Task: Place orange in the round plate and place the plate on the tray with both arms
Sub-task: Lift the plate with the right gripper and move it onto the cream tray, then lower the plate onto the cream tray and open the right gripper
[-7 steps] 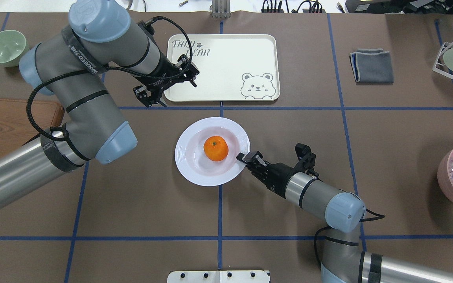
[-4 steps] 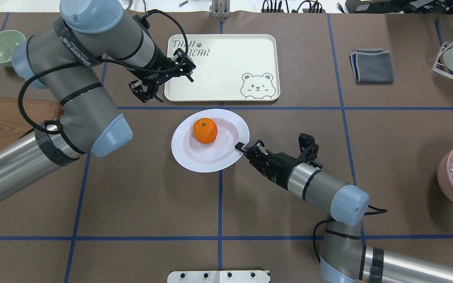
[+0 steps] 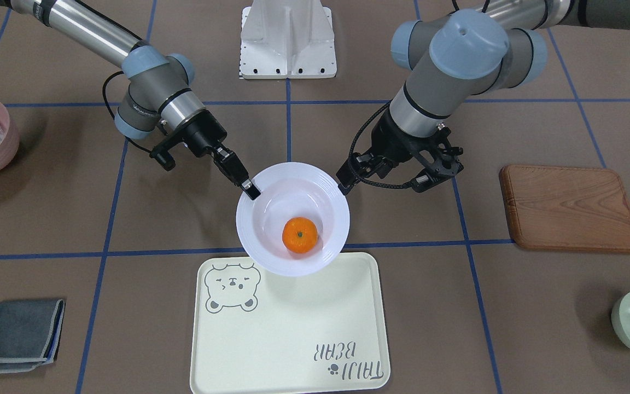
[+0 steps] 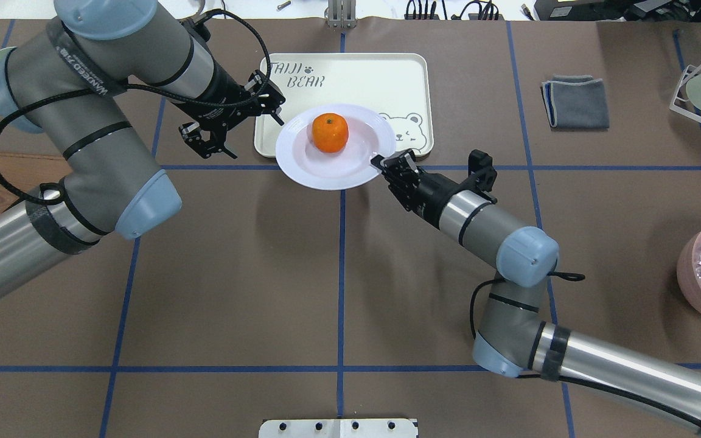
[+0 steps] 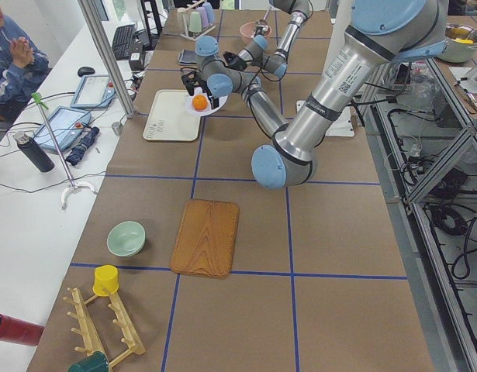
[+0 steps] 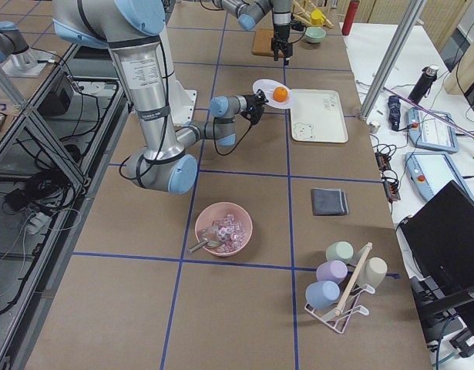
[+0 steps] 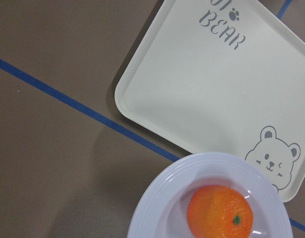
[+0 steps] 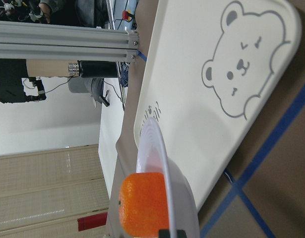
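Orange (image 4: 330, 132), one, sits in one round plate (image 4: 320, 171) gripped by right claw (image 4: 380, 162).

Now round plate (image 4: 302, 165) over tray (image 4: 362, 79) edge

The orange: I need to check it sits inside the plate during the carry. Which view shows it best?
Exterior front-facing: the orange shows whole, unblocked, in the round plate. Overhead also shows it whole; left wrist clips the plate; right wrist sees it partly hidden by the plate; side views show a speck.
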